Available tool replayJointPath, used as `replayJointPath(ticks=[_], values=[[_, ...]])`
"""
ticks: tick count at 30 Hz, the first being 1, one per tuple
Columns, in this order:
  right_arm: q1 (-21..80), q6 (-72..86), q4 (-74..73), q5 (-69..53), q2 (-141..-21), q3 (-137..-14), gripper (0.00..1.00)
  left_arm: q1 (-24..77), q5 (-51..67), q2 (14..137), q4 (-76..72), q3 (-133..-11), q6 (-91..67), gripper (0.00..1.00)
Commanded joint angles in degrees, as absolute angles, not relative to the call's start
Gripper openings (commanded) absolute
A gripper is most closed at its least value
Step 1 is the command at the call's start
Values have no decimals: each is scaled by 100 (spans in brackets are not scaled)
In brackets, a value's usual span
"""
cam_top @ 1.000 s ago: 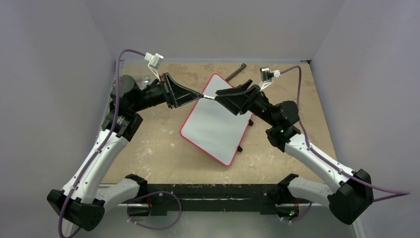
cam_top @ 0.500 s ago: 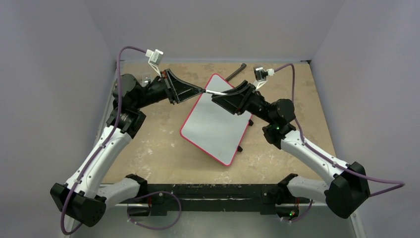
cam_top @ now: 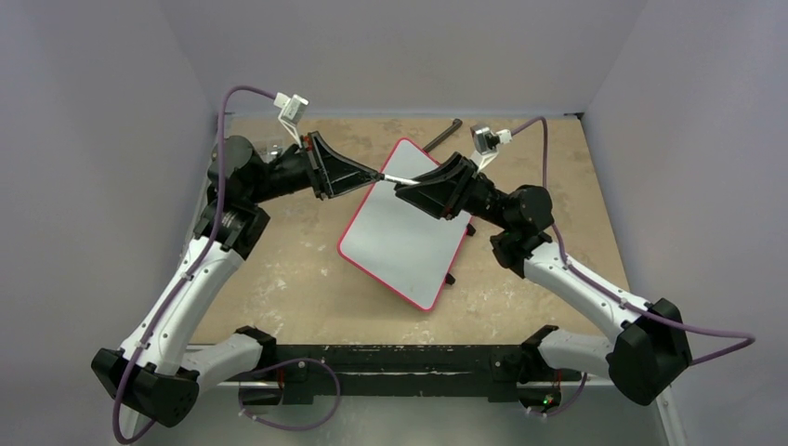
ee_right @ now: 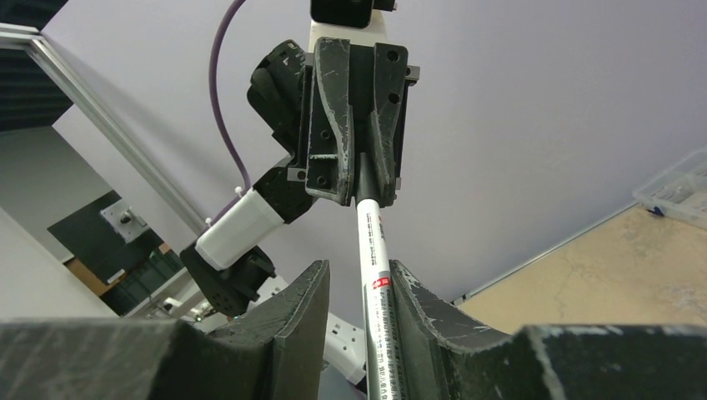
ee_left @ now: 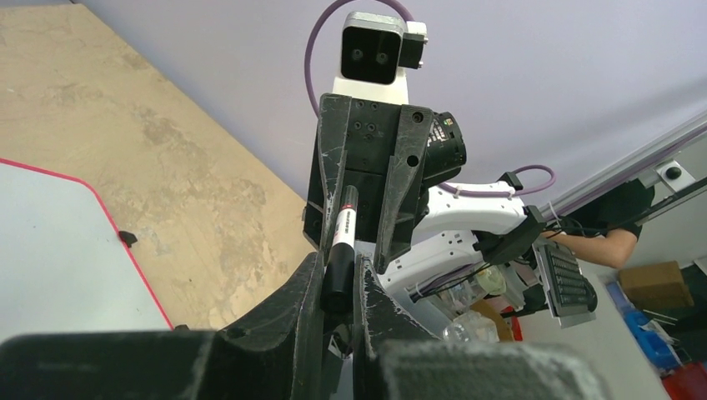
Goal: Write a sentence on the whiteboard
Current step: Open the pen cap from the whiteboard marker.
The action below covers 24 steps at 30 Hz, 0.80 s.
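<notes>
Black left gripper: fingers pinched tight on the dark cap end of a white-barrelled marker pen.
Right gripper: jaws narrow around the white barrel, gap on one side; much wider a second ago.
Marker pen: held in the air over the board's far edge.
Flat white rectangular whiteboard with red-pink rim: lying askew on the tan table, unmoved.
Right arm: shifted closer to the left gripper.

Soft, even light all over, slightly dim from overhead, just faint shadows on the surface. Wrist cams: near the lens, behind the left tool and right tool, it's mushy; beyond them, crisp.
</notes>
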<state>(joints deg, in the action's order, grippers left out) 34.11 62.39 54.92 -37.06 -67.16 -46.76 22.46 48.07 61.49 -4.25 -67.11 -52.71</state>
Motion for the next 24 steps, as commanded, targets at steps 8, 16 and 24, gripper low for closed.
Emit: replayJointPath(ticks=[8, 16, 24], values=[[3409, 6405, 6293, -3801, -6737, -4835, 37, 2022, 5018, 5955, -89, -6777, -4944, 0], [3419, 6454, 6317, -3858, -6849, -4870, 31, 1986, 5071, 6067, -141, -6719, -4955, 0], [3453, 6521, 6504, -3865, -6940, -4893, 25, 1985, 5064, 6142, -116, -6659, -4884, 0]])
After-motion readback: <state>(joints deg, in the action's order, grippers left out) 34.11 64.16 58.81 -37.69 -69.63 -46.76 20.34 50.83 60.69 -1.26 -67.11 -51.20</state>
